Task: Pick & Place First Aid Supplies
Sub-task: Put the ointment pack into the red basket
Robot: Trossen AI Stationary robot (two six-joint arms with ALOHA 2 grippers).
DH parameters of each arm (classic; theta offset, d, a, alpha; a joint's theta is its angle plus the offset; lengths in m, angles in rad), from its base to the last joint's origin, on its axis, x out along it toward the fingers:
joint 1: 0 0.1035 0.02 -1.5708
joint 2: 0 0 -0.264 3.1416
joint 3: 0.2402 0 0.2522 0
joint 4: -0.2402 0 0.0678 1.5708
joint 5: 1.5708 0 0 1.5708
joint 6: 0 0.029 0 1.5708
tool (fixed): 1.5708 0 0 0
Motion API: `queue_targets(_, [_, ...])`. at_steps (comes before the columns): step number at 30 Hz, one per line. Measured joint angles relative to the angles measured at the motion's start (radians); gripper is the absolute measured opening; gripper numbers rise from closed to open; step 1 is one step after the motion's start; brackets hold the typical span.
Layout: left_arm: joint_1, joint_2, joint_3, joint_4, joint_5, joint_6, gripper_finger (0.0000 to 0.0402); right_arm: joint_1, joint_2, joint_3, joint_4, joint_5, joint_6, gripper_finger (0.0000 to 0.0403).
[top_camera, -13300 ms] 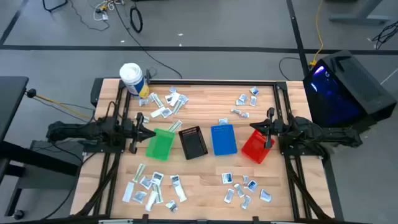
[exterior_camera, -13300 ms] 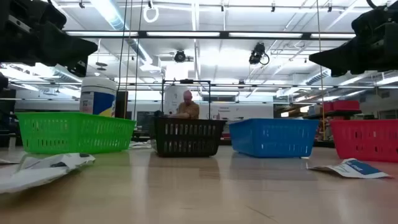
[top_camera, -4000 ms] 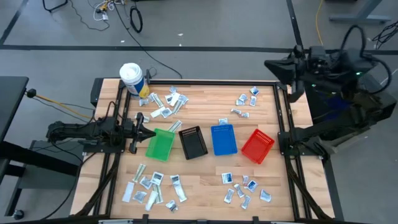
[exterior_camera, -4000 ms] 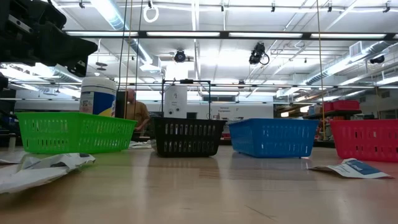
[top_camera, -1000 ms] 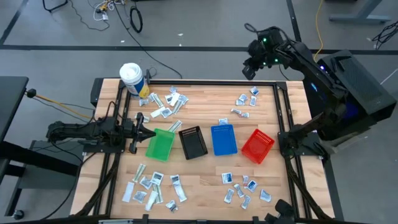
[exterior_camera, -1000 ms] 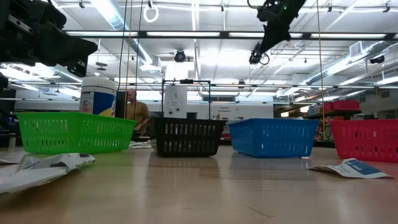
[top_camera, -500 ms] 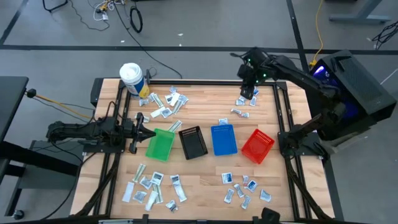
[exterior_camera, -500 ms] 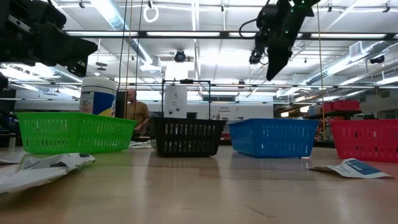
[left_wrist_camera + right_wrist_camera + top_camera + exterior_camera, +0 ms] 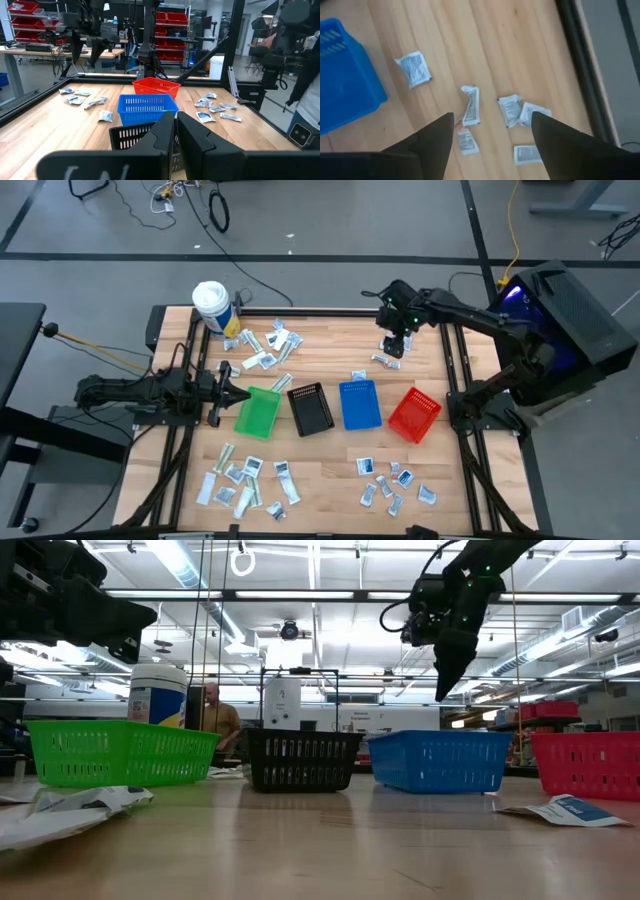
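Observation:
The first aid supplies are small flat sachets lying in four clusters on the wooden table: far left [image 9: 265,345], far right [image 9: 400,332], near left [image 9: 245,485] and near right [image 9: 395,485]. My right gripper [image 9: 392,345] hangs open over the far right cluster, fingers pointing down, well above the table [image 9: 443,690]. In its wrist view several sachets [image 9: 471,105] lie on the wood between and below the spread fingers [image 9: 492,116]. My left gripper [image 9: 228,392] waits shut at the table's left, just beside the green bin [image 9: 257,412].
Green, black [image 9: 311,408], blue [image 9: 360,404] and red [image 9: 414,415] bins stand in a row across the table's middle. A white tub [image 9: 211,305] stands at the far left corner. A black frame rail [image 9: 580,60] runs along the table's edge beside the far right cluster. A person [image 9: 212,710] shows in the room behind.
My right gripper has swung in from beyond the table's far edge, coming toward the near side and down, and now hangs above the far right cluster of sachets. The sachets and bins have stayed where they were.

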Motion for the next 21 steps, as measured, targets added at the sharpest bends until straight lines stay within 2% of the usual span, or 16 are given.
queue_targets(11, [0.0, 0.0, 0.0, 0.0, 0.0, 0.0, 0.0032, 0.014, 0.119, -0.001, -0.005, -0.003, -0.002, 0.027])
queue_targets(21, [0.0, 0.0, 0.0, 0.0, 0.0, 0.0, 0.0032, 0.014, 0.223, -0.001, 0.003, -0.003, -0.099, 0.027])
